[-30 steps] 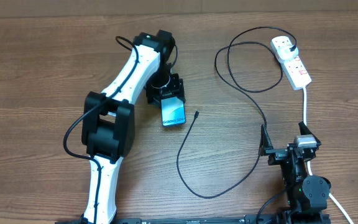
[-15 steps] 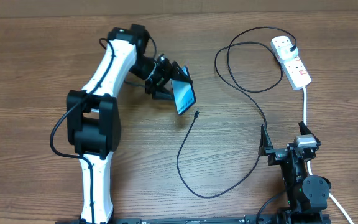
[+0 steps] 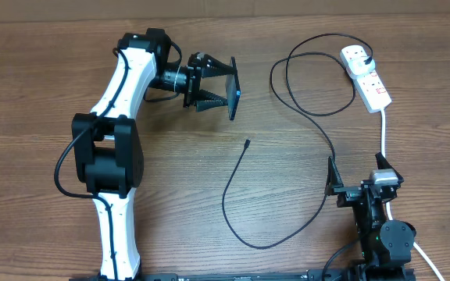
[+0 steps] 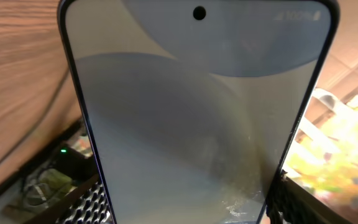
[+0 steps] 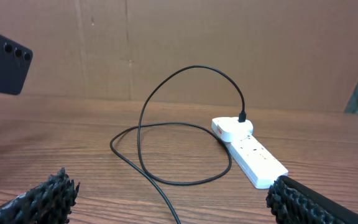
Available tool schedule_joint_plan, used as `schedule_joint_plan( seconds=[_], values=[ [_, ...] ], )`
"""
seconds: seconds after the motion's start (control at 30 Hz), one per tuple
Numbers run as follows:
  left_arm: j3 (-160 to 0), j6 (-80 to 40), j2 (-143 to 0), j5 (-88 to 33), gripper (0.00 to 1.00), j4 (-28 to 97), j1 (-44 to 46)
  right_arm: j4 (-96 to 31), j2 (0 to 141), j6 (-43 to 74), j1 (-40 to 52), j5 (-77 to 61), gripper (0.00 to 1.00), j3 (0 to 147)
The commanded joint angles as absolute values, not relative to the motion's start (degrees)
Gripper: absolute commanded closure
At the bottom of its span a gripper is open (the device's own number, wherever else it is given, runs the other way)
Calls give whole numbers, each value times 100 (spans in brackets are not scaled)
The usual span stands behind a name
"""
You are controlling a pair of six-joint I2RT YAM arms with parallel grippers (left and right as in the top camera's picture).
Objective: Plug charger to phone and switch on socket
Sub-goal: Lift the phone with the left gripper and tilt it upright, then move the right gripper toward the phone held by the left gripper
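1. I see a brown wooden surface [image 3: 37,94].
2. My left hand [image 3: 223,83] clasps the dark-edged, pale-screened phone [image 3: 234,94] edge-on, aloft near the far edge.
3. My right hand [image 3: 358,176] sits spread at the near-right corner.

No writing on the socket [image 3: 368,77] can be read.

Item: phone [image 4: 197,124], upright, screen toward the lens, filling most of the frame.
- Screen: grey-blue gradient with curved bands; dark edge.
- Punch-hole camera [image 4: 199,12] at 12 o'clock; faint unreadable lettering at 1 o'clock.
- Left gripper [image 4: 188,208]: black ribbed finger pads [image 4: 98,208] at 7 and 5 o'clock, pressed against the phone's two long edges.
- Wooden tabletop [image 4: 17,56] at 10 o'clock.
- Dark equipment with a small green light [image 4: 63,149] at 8 o'clock.
- Bright, blurred background at 4 o'clock, not identifiable.
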State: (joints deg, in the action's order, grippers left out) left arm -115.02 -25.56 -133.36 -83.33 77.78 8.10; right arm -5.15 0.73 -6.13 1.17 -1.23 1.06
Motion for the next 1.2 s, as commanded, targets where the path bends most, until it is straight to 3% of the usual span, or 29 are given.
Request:
schedule_joint_plan(
  seconds=[0.0,0.47,0.57,0.67,0.77,0.97,1.17],
  values=[
    [-11684,-2755,-13371,-9056,36,7776,742,-484,16,-582,99,-113,0,47],
    [-11684,-3048,-13371,-9059,36,7780,600,-213,16,-580,99,-353,0,47],
    [-11684,-3048,-13371,-9061,36,7778,589,82,16,-578,102,-1693,0,47],
    [-11684,-3079,-13371,-9059,35,7776,589,119,16,-427,102,-4182,0,47],
    [-11684,-3089,-13371,-9059,35,7776,589,932,16,-414,102,-5666,0,47],
    [-11684,-3092,-13371,-9059,35,7776,589,2821,16,1396,99,-4648,0,281],
    [-11684,-3114,-13371,-9059,36,7778,589,1192,447,888,97,-3470,0,1846]
  ],
)
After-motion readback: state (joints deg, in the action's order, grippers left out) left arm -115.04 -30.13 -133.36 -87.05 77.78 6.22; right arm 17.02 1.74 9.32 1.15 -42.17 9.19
